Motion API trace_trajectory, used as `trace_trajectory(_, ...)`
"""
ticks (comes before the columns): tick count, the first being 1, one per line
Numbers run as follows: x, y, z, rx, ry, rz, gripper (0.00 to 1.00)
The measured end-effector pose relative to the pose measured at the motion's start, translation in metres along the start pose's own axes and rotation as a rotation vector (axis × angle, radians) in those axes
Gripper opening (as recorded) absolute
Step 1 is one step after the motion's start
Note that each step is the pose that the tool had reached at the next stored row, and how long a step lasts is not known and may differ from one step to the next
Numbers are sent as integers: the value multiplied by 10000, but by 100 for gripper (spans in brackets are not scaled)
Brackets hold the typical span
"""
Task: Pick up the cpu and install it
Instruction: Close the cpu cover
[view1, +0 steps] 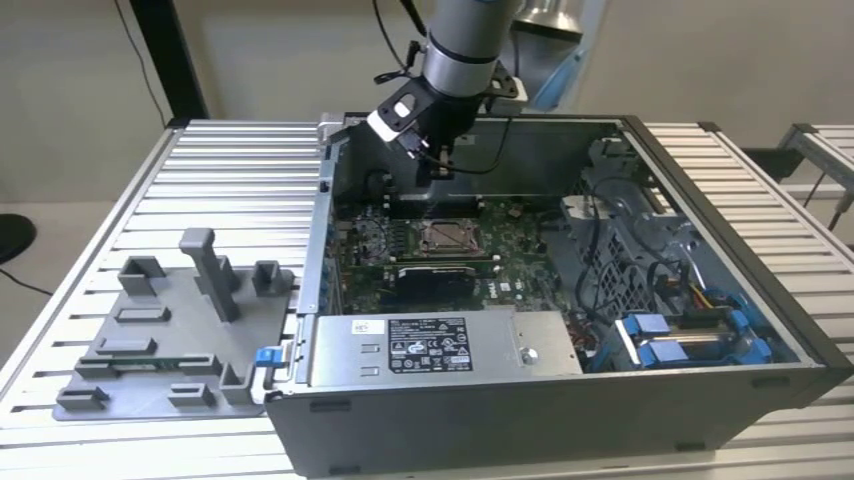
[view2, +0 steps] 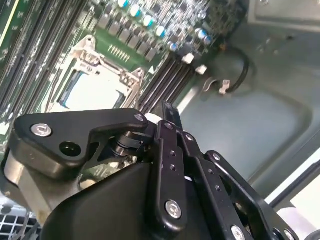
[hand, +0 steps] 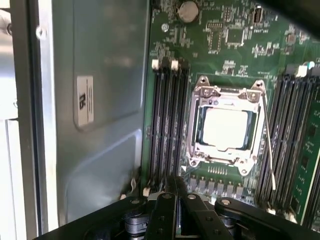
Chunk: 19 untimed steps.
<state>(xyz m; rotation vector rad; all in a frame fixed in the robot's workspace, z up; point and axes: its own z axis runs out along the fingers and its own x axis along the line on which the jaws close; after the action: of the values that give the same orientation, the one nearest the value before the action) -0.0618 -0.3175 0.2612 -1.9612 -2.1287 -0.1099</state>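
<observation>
My pincer (view1: 434, 168) hangs above the cpu (view1: 445, 236), apart from it.
Black fingers (hand: 175, 190) pressed together, empty; the flat, square, silvery cpu lies in its metal-framed socket (hand: 196, 127) on the green motherboard (hand: 225, 30).

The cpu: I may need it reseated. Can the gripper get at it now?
Probably from above: nothing stands over the cpu, and the gripper hangs close by. The socket frame rims its edges, though.

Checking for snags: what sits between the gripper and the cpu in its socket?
In the first wrist view, the socket's metal frame and a row of small motherboard components lie between the gripper and the cpu.
</observation>
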Motion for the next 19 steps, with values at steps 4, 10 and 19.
trace_trajectory(4, -1, 19, -2, -8, 0, -8, 0)
trace_trajectory(10, -6, -7, 32, -64, -7, -20, 0)
trace_trajectory(19, -43, -7, 195, -67, -10, -21, 0)
